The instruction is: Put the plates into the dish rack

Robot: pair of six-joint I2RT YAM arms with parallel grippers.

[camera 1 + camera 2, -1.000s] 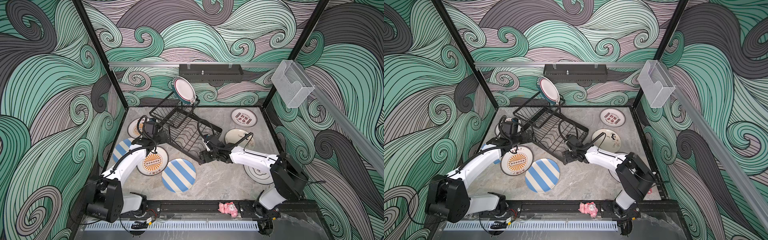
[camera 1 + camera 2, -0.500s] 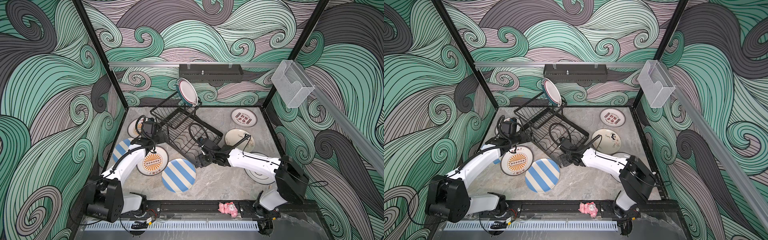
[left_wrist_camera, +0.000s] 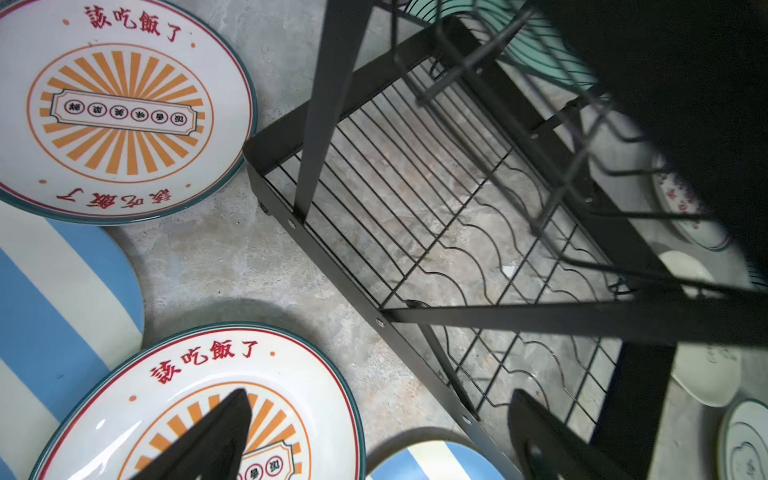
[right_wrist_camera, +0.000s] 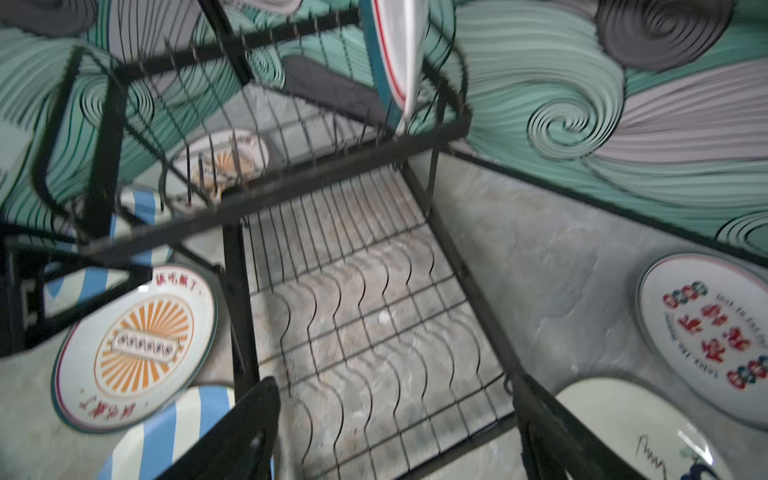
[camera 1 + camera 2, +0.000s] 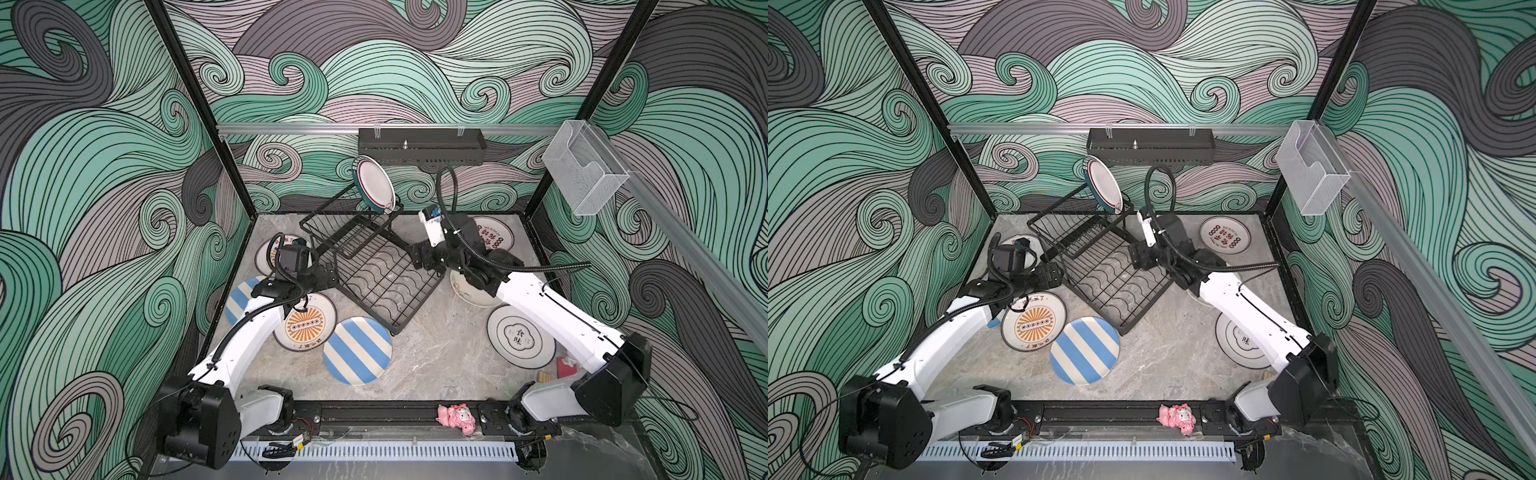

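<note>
The dish rack (image 5: 376,276) is standing askew in the middle of the table (image 5: 436,361), with a green-rimmed plate (image 5: 376,183) leaning upright in its raised basket at the far corner. A striped plate (image 5: 357,351) and an orange plate (image 5: 305,326) are lying flat at the near left, and a red-lettered plate (image 5: 494,239) at the far right. The left gripper (image 5: 328,276) is hovering at the rack's left edge and the right gripper (image 5: 415,258) at its right edge, both with jaws spread and grasping nothing.

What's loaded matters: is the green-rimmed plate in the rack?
In: the green-rimmed plate stands on edge in the dish rack, upper basket.
</note>
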